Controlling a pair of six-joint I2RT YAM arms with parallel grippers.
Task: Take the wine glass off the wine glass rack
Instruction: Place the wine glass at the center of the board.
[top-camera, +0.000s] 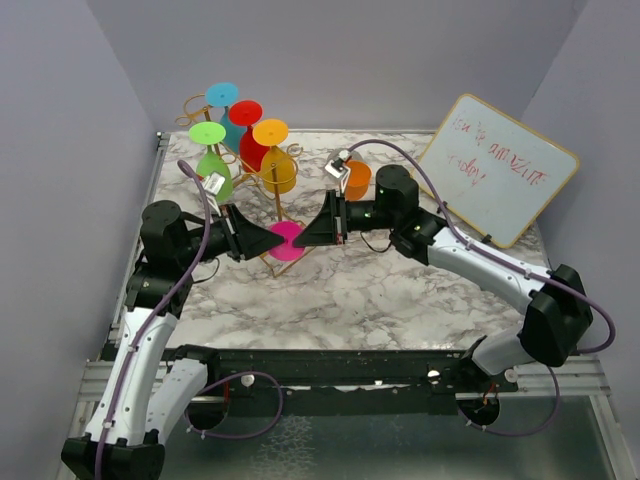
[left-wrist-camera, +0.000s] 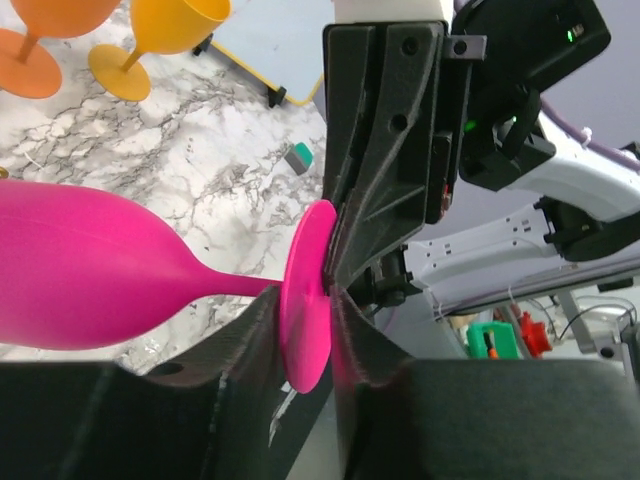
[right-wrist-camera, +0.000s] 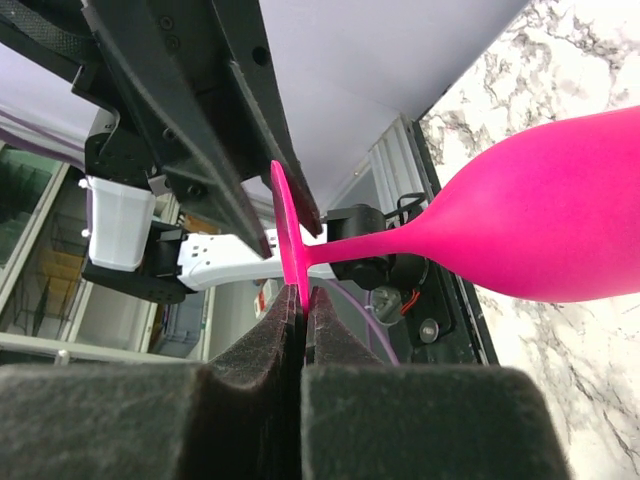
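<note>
- The pink wine glass (top-camera: 287, 242) looks to be clear of the wine glass rack (top-camera: 272, 203). Neither wrist view shows gold wire around its stem.
- The glass is held in the air just in front of the rack's base, a little left of the middle of the surface (top-camera: 400, 290). The rack itself stands toward the far left corner.
- What is left, as I judge it, is to carry the glass well away from the wire and set it down. It is not yet resting on the marble.
- The right hand (top-camera: 308, 228) is closed on the edge of the glass's round foot, with the pads pinched flat on it.
- The left hand (top-camera: 268, 240) has a finger on each side of the same foot. It is not pressing, only flanking the foot.
- The left arm rises from the near left corner, elbow bent, with the wrist turned to the right.
- The right arm stretches from the near right edge diagonally toward the centre. The two hands meet tip to tip across the foot.
</note>
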